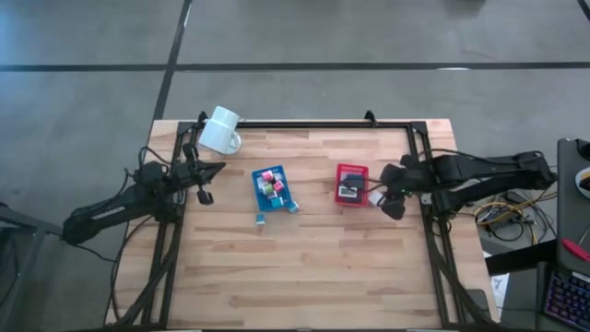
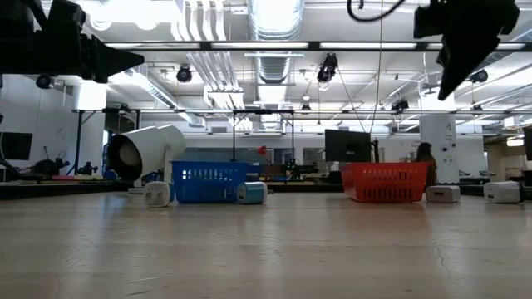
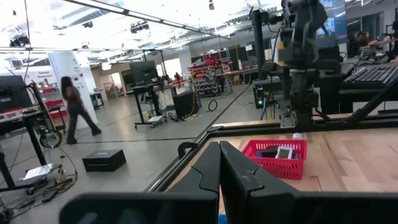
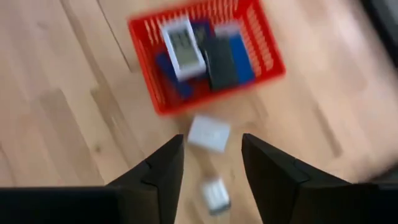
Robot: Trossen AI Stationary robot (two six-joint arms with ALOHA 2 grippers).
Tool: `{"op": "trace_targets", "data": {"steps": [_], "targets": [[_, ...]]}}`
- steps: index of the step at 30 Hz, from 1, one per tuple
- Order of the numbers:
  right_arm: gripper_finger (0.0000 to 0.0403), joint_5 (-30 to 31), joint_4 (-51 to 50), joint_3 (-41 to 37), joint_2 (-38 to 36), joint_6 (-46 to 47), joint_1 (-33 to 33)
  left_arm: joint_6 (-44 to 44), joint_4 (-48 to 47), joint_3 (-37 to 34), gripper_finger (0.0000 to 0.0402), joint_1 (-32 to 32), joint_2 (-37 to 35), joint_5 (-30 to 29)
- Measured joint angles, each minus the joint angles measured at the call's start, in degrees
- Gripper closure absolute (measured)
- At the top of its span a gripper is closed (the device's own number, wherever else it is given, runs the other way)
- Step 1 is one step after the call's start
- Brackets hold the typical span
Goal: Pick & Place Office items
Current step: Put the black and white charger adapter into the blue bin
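While my right tool [image 4: 211, 165] hangs above the near edge of the red tray [image 1: 351, 183], its fingers stand spread with nothing between them. Two small white blocks lie on the wooden surface [image 1: 304, 267] under it: one white block [image 4: 209, 133] just beside the tray's rim, a second pale block [image 4: 214, 193] a bit nearer the wrist. Neither is touched.

The red tray already holds a few items: a white one with a display [image 4: 183, 46], a dark one and a blue one beside it. The blue tray [image 1: 273, 187] toward the middle holds pink, green and red small blocks; two teal blocks [image 1: 261, 219] sit loose on the surface just below it. The white mug [image 1: 221, 130] lies tipped near the far left corner.

The left tool [image 3: 219, 177] waits at the left edge near the mug, fingers pressed together, empty.

Handling guess: the blocks look light, rigid, plastic-like and smooth-faced, so likely to skate or tip if nudged sideways. I'd come straight down over the white block by the tray, fingers across its two shorter flat sides, centred, so it doesn't twist out. It's close to the tray wall, so one finger may clip the rim; better to approach with fingers parallel to that wall. Blur in the wrist view hides the block's exact edges.
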Motion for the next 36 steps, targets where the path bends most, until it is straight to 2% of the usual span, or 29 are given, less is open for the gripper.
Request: {"op": "trace_targets", "data": {"steps": [8, 12, 19, 23, 36], "targets": [[0.0204, -2.2, -3.0, -4.1, 1.9, 2.9, 0.0, -0.4, 0.0, 0.0, 0.0396, 0.0, 0.0, 0.2], [0.0193, -5.4, -2.9, -7.8, 1.9, 6.1, -0.1, -0.4, 0.0, 0.0, 0.0396, 0.0, 0.0, 0.1], [0.0190, -5.6, -2.2, -13.0, 1.8, 7.5, 0.0, 0.0, 0.0, 0.0, 0.0396, 0.0, 0.0, 0.1], [0.0190, -6.7, -1.5, -14.4, 1.8, 10.2, -0.1, 0.0, 0.0, 0.0, 0.0396, 0.0, 0.0, 0.1], [0.0190, -7.9, 2.2, -17.4, 2.6, 10.1, -1.8, 0.1, 0.0, 0.0, 0.0396, 0.0, 0.0, 0.1]]}}
